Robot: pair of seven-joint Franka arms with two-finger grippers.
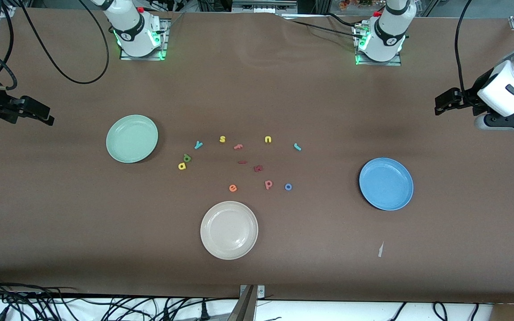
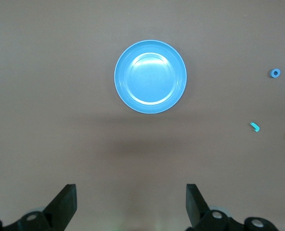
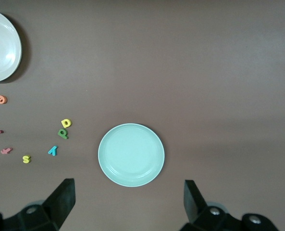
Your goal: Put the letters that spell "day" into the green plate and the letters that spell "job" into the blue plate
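both grippers wait spread: left gripper over bare table by the blue plate, right gripper by the green plate; letters lie between the plates.

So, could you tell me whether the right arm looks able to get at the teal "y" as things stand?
Probably yes: the teal "y" lies at the edge of the letters, beside the green plate, and the right hand is open.
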